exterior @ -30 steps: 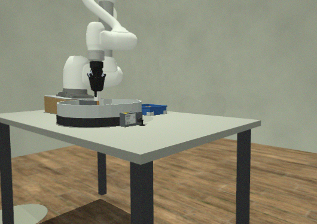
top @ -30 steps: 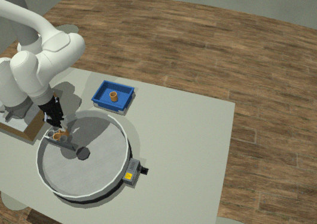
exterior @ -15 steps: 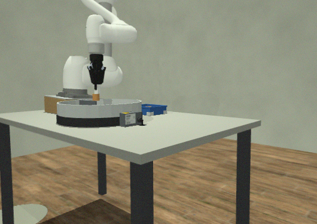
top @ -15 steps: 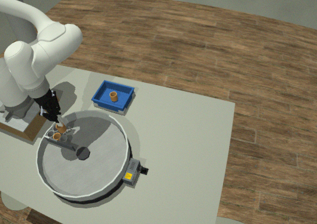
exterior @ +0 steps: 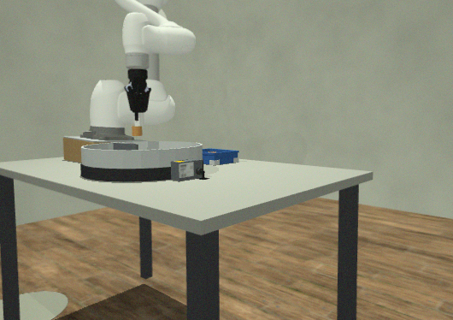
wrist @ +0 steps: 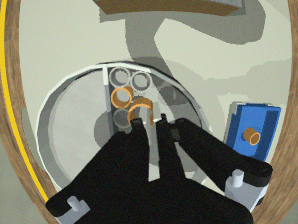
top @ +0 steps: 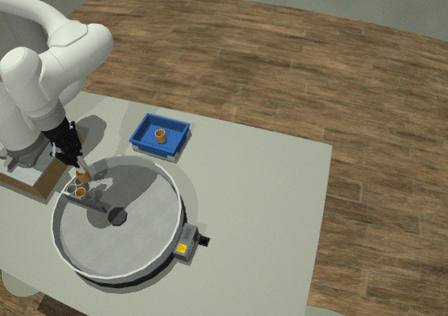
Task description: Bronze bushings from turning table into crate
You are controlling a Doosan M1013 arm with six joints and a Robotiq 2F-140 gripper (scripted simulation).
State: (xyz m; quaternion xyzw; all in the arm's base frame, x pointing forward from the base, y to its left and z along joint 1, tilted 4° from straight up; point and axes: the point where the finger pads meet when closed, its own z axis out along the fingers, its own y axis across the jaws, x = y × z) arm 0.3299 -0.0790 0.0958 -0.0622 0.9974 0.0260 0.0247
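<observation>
orange-bronze, the held bushing (top: 83,176) (exterior: 137,131) (wrist: 142,101) hangs below the pincer (top: 84,168) (exterior: 137,121) (wrist: 151,112), which is clenched on it. the fingers stand close together, apparently because they pinch the thin wall rather than span the whole ring; that leaves little need for room among the crowded neighbours.

just below, inside the raised rim of the turning table (top: 127,250) (exterior: 141,159) (wrist: 72,125), one more bronze bushing (top: 80,196) (wrist: 116,90) stands among three grey steel bushings (top: 71,188) (wrist: 119,76). they bunch beside a straight divider (top: 90,203) (wrist: 107,100) (exterior: 125,146), which probably serves to gather them. the exterior view shows the held piece above the rim, so a sideways carry looks like the next move, with height kept to clear the wall.

farther along the pale tabletop (top: 262,191) (exterior: 273,185) (wrist: 40,45), apart from the turning table, sits the blue crate (top: 154,149) (exterior: 220,157) (wrist: 270,120). one bronze bushing (top: 161,137) (wrist: 248,135) is inside it, near the middle. the new one is best set low beside it, since a drop or a knock could start either rolling. the steel ones belong where they are.
</observation>
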